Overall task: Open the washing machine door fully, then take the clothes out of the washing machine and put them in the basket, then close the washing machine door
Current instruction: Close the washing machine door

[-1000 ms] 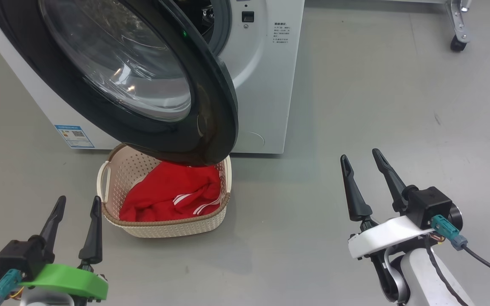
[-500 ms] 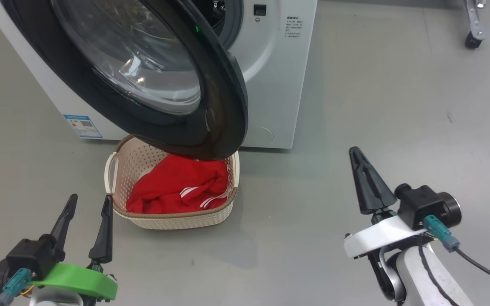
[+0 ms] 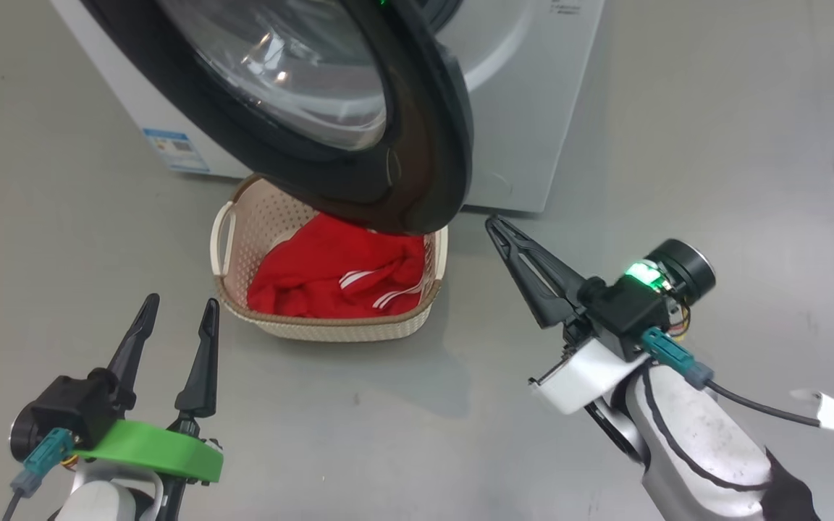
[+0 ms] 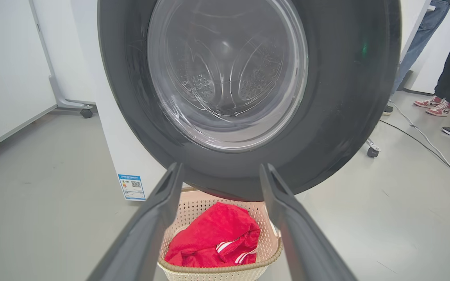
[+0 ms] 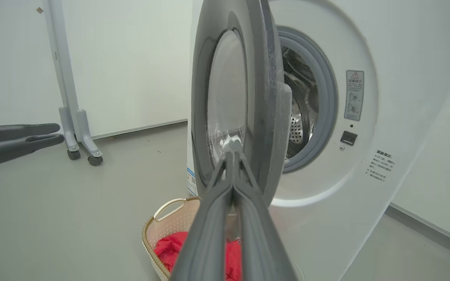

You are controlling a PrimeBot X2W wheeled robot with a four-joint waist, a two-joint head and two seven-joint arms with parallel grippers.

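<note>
The washing machine door [image 3: 428, 137] is part open. It stands out from the front of the washing machine [image 3: 533, 101], at a slant to it, hinge on my left, free edge on my right. My right wrist view has it nearly edge-on, with the grey ring [image 5: 328, 89] and a slice of steel drum [image 5: 299, 117] past it. No cloth in that slice. The clothes [image 3: 330, 271], red with white stripes, are in the basket [image 3: 337, 331], which sits on the floor [image 3: 677, 145] under the door's lower rim, just in front of the machine. So I judge unloading done, 1 step left: shut the door.

Key relation: the free edge lies ahead and slightly left of my right gripper [image 3: 498, 228]. Its 2 fingers are pressed together and hold nothing. The tip aims up at the lower right of the rim, near it, with no contact that I can make out. The door's plane runs roughly along my pointing axis, so a straight push would only meet the edge. I'd need to get onto the outer face, left of the edge, then sweep toward the machine.

My left gripper [image 3: 182, 300] is spread wide and empty. It faces the outer face squarely but from well back, with the basket between it and the door. The right arm is nearer.
</note>
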